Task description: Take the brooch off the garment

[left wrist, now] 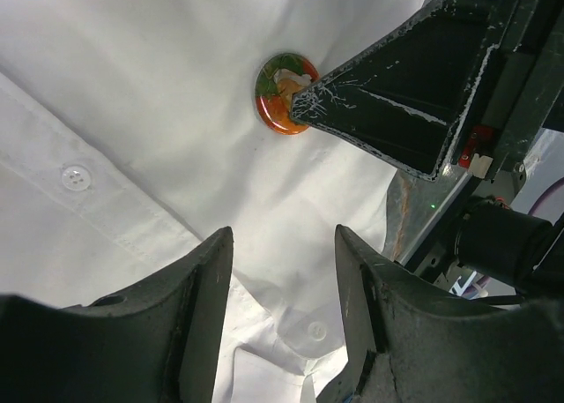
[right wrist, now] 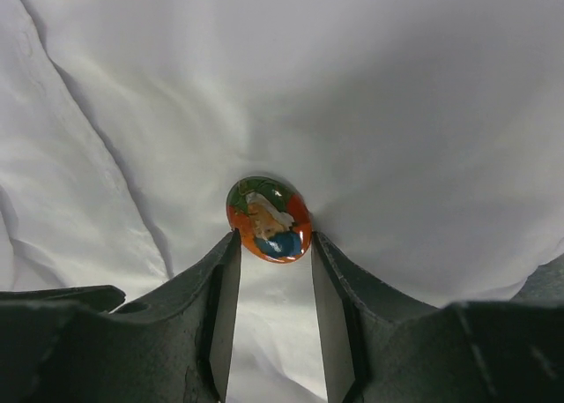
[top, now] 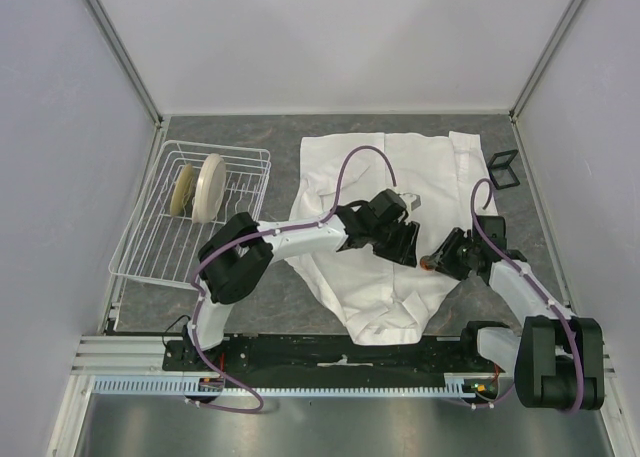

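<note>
The brooch (right wrist: 269, 220) is a small round disc with an orange, green and blue picture, lying on the white shirt (right wrist: 397, 85). My right gripper (right wrist: 273, 241) has a fingertip against each side of the brooch and grips it by the rim. In the top view the brooch (top: 428, 263) is at the shirt's (top: 400, 167) right edge, at the tip of the right gripper (top: 438, 257). My left gripper (top: 400, 239) is open just left of it over the shirt. In the left wrist view, its jaws (left wrist: 284, 237) stand apart over the button placket, with the brooch (left wrist: 282, 94) beyond them.
A white wire dish rack (top: 160, 237) with two cream plates (top: 200, 185) stands at the left. A small black wire stand (top: 503, 169) sits right of the shirt's far end. Grey walls close in both sides and the back.
</note>
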`<state>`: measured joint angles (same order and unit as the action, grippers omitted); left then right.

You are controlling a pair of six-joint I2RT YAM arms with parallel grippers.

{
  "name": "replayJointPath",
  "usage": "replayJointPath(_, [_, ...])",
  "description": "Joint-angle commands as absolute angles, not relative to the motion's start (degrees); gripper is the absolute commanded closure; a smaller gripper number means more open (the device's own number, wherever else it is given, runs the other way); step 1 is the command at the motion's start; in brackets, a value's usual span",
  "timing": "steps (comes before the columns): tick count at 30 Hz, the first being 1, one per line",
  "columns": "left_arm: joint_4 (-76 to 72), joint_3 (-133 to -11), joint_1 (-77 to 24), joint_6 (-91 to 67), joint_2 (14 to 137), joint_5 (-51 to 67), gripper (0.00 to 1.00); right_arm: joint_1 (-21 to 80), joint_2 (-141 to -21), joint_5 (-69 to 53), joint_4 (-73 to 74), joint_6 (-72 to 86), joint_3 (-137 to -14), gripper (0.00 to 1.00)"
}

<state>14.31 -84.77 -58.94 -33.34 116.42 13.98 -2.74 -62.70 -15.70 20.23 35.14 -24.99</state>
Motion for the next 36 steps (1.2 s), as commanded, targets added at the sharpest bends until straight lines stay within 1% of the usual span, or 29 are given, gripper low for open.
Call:
replayJointPath(1, [13.0, -83.9, -59.7, -30.9, 112.4, 12.5, 0.43, -2.9, -63.7, -19.2, 15.3, 34.4, -24.2, 0.55])
replayJointPath(9, [13.0, -82.4, -59.9, -29.4, 110.6, 9.7, 0.42, -2.9, -60.5, -20.6, 13.9, 33.2, -24.1, 0.57])
replayJointPath(18, [13.2, -83.6, -60.2, -28.8, 112.1, 9.1, 0.42, -2.9, -61.6, -25.1, 10.7, 32.9, -24.0, 0.57])
replayJointPath(23, [13.4, -85.4, -60.6, -27.7, 113.8, 9.1, 0.51, -2.9, -61.8, -26.8, 10.2, 33.0, -24.6, 0.58])
replayJointPath(31, [12.7, -89.3, -61.1, -28.8, 117.9, 10.2, 0.56, -2.9, -62.6, -28.3, 9.1, 34.2, -24.1, 0.6])
replayJointPath(32, [12.3, -89.1, -61.2, -29.9, 118.0, 10.3, 0.58, -2.9, -62.6, -28.6, 8.8, 34.5, -23.9, 0.61])
replayJointPath(36, [9.2, -86.8, -61.1, -32.6, 117.1, 9.5, 0.63, -2.9, -62.2, -28.5, 8.8, 34.5, -23.7, 0.63])
